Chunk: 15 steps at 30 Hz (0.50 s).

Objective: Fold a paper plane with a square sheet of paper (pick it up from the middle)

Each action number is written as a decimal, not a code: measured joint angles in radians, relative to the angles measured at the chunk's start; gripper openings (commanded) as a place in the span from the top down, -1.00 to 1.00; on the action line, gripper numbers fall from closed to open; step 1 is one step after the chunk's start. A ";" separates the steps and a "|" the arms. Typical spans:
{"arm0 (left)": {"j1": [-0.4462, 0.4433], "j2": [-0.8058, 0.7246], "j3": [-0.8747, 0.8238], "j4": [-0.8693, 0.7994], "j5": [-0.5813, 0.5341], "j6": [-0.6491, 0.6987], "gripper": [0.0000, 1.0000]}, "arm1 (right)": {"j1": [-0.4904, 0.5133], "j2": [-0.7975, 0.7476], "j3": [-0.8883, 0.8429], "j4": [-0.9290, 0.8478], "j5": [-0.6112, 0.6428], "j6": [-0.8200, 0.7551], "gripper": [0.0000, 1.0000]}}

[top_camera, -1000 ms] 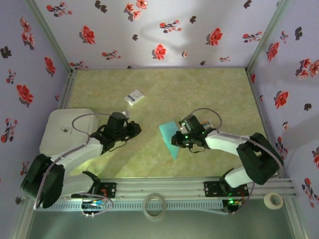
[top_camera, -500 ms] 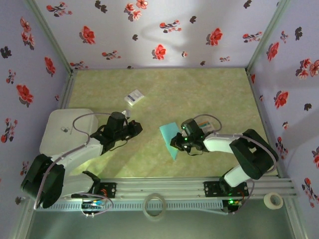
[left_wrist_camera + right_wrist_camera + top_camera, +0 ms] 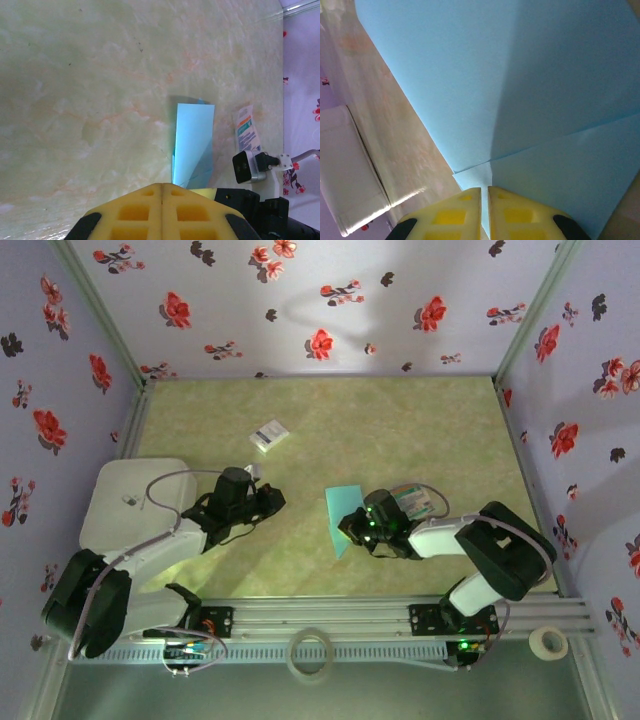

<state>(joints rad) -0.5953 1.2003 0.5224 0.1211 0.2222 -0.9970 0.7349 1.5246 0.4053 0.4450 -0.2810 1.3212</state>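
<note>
Square sheet of paper [image 3: 341, 517] [image 3: 194, 135] [image 3: 495, 75], teal, lay near the middle of the green marbled surface [image 3: 430, 430]. It was partly folded: a crease ran across it, and one flap overlapped the rest. My right tool [image 3: 352, 529] [image 3: 485, 200] stood at the sheet's right edge, slanting down to the left. Its yellow fingers [image 3: 455, 212] were drawn almost together, with the tips at the paper. Whether they pinched a layer I could not tell. My left tool [image 3: 278, 498] [image 3: 162, 192] hung to the left of the sheet, apart from it, its fingers pressed together on nothing. A small printed card [image 3: 412, 503] lay just beside my right arm, to the right of the sheet. A small white card [image 3: 268, 435] lay farther back on the left. A white pad [image 3: 130, 500] covered the surface's left side under my left arm.
</note>
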 measured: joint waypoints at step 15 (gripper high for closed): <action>-0.007 -0.040 -0.018 -0.001 0.005 -0.023 0.88 | 0.040 -0.114 0.040 -0.199 0.077 -0.011 0.54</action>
<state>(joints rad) -0.6022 1.1599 0.5049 0.1204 0.2276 -1.0203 0.7750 1.4109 0.4458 0.2462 -0.2035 1.3098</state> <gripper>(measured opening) 0.060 0.220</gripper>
